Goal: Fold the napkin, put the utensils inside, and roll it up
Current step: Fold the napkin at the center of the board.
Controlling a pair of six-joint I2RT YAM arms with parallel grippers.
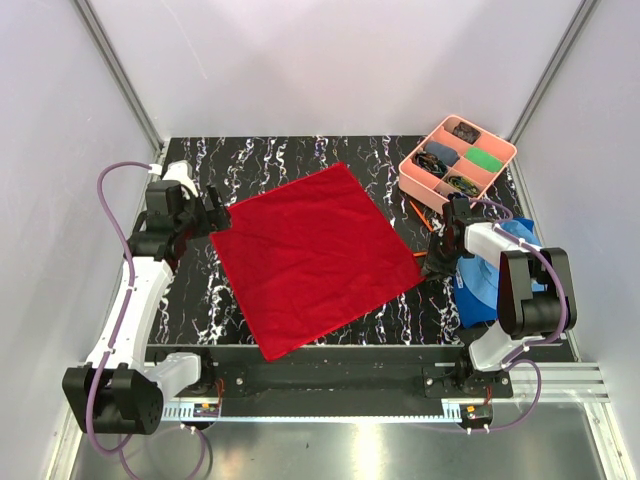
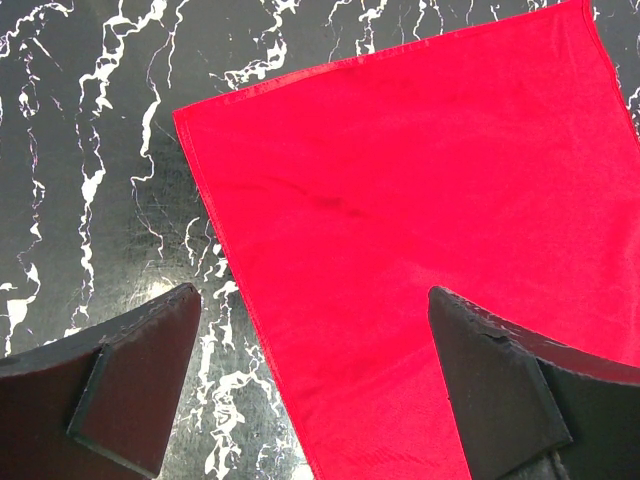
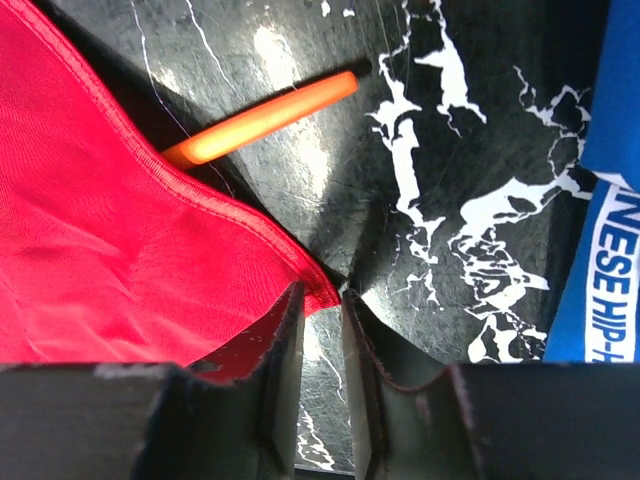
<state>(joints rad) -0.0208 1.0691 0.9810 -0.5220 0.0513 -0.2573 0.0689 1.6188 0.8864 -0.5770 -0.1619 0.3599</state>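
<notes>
Left pincer is held wide open. Right pincer is narrowed at the napkin corner, grip unclear, flanked by orange utensil and blue cloth.

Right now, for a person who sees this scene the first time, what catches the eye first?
The big red napkin, spread flat in the middle of the black marbled table. Next, the pink tray at the far right corner, and the right claw, nearly closed, at the napkin's right corner near an orange utensil.
</notes>
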